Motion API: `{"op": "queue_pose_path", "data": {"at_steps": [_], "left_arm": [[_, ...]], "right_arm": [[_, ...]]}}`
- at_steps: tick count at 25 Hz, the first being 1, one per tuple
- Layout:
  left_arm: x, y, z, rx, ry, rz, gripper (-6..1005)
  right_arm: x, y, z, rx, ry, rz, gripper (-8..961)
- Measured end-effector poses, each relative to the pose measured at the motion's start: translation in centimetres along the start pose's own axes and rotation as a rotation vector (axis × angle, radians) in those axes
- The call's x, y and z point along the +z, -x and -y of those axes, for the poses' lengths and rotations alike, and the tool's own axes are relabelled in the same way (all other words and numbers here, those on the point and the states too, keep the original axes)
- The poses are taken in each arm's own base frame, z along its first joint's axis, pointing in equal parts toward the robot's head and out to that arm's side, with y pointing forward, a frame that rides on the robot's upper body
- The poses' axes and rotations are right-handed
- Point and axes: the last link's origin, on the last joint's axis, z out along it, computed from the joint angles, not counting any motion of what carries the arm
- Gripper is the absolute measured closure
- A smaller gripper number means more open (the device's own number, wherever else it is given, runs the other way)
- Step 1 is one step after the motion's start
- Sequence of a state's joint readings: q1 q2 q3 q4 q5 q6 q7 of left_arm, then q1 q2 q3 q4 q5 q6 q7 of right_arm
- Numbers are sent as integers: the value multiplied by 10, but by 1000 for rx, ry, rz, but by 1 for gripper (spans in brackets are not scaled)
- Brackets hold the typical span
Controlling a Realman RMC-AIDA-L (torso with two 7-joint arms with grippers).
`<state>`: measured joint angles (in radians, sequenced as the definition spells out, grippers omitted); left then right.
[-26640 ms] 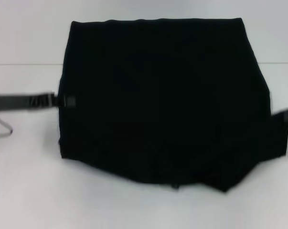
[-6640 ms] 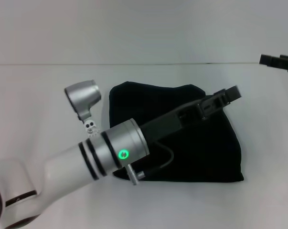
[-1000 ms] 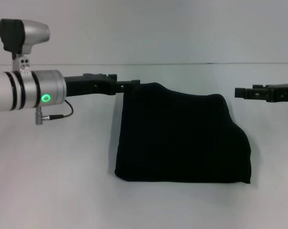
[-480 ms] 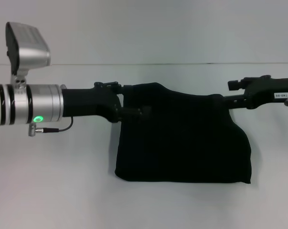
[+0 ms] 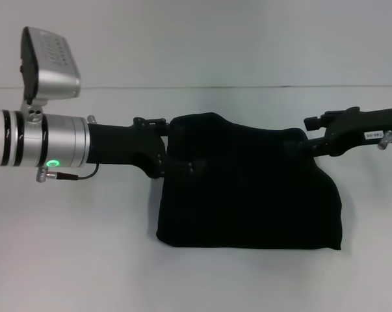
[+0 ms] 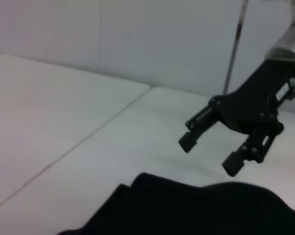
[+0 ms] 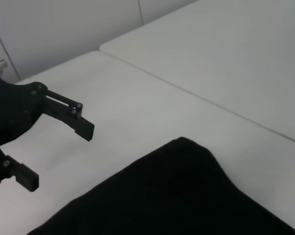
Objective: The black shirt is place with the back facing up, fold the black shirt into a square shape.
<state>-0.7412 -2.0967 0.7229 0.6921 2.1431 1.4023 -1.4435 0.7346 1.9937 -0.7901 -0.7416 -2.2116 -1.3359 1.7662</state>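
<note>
The black shirt (image 5: 248,192) lies folded into a rough square on the white table, plain side up, no lettering showing. My left gripper (image 5: 186,162) hovers at its far left corner. The right wrist view shows it (image 7: 54,154) open and empty, with the shirt (image 7: 176,196) below. My right gripper (image 5: 304,136) is at the shirt's far right corner. The left wrist view shows it (image 6: 211,152) open and empty, just above the shirt's edge (image 6: 196,210).
The white table (image 5: 65,260) runs all around the shirt, with a seam across its far part (image 5: 248,86). A pale wall (image 5: 196,39) stands behind. The silver left forearm (image 5: 39,140) reaches in from the left.
The right gripper has moved left to the shirt's far right corner. The left wrist has rolled and the gripper has come over the far left corner. The shirt has been folded smaller.
</note>
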Motion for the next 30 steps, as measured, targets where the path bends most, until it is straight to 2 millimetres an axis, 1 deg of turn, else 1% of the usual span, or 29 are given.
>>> {"op": "queue_pose_path", "data": {"at_steps": [8,17,30], "left_arm": [[8,-1,-3,36,29,70,90],[7,1,-1,44,23,87,90],[4,6,1,36,7,104,91]], "right_arm": [[8,-2,-6,-7,11,-8,51],[14,-3,-10,-20,19,-20,51],[16,2,-10,-32,18,-18,51]]}}
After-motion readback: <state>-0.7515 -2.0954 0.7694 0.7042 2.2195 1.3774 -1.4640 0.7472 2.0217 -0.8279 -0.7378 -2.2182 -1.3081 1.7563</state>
